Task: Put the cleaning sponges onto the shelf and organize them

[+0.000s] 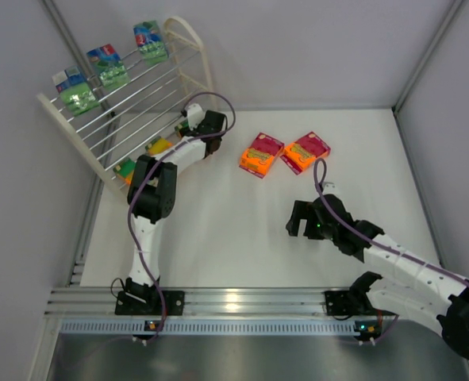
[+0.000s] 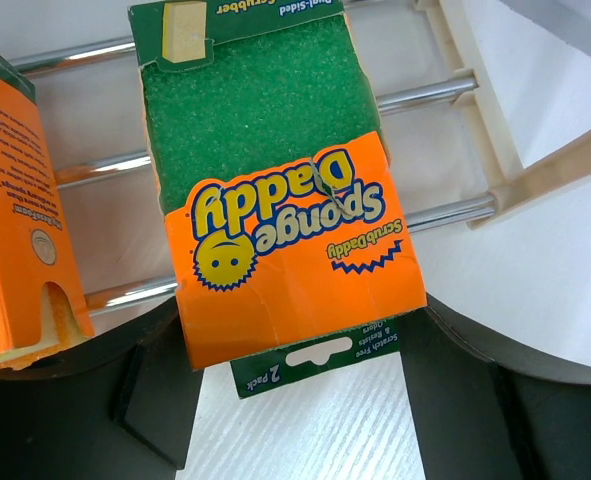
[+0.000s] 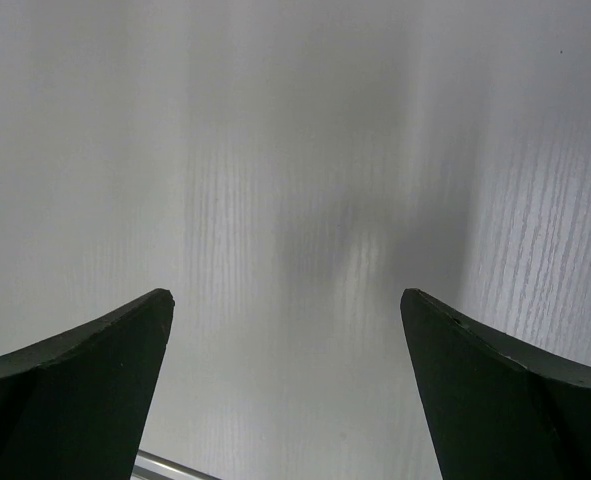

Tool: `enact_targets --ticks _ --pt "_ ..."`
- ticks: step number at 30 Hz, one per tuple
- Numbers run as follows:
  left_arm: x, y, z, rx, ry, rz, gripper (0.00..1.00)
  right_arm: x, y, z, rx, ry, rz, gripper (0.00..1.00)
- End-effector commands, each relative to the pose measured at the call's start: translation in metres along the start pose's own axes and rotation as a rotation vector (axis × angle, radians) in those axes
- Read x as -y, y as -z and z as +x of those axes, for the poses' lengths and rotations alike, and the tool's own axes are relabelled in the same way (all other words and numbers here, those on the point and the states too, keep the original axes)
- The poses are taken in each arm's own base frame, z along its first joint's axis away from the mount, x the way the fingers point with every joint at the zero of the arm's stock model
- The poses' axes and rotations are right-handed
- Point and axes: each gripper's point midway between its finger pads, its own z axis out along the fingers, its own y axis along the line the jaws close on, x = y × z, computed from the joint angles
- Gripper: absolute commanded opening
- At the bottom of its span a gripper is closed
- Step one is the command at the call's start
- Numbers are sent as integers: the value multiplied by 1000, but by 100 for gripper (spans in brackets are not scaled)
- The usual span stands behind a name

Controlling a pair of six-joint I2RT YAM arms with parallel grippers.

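White, faintly grained tabletop (image 1: 218, 238) filled the cell, closed in by pale grey walls (image 1: 313, 48), with a ribbed aluminium rail (image 1: 242, 302) along your near edge. The shelf (image 1: 188, 36) stood in the far-left corner, three green sponge packs (image 1: 109, 70) on its upper rods. Your left gripper (image 2: 303, 310) straddled an orange-sleeved pack (image 2: 275, 200) lying on the lower rods, its jaws wide; you could not tell whether they pressed it. Two orange packs (image 1: 262, 155) lay mid-table. Your right gripper (image 3: 285, 300) hung with jaws apart over bare tabletop.

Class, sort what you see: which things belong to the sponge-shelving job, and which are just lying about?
Job: shelf; three green sponge packs on its top tier; two orange packs on the table; orange-labelled packs on lower rods.
Lying about: aluminium rail.
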Motion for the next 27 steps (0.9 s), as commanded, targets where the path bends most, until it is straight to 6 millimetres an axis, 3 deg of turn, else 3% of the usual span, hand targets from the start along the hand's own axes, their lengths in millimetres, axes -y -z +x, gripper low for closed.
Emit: enact_targets --ticks 1,9,17,27 --pt "9 12 -44 97 71 16 72 -6 -1 -13 50 -25 -24 99" --pt "27 4 -55 133 45 82 72 -6 -3 -13 45 -23 -19 100" --pt "21 -4 -54 136 55 61 75 -5 -4 -12 41 -26 -13 99" --pt "22 -17 -34 79 21 89 78 -7 -4 -15 42 -19 -14 99"
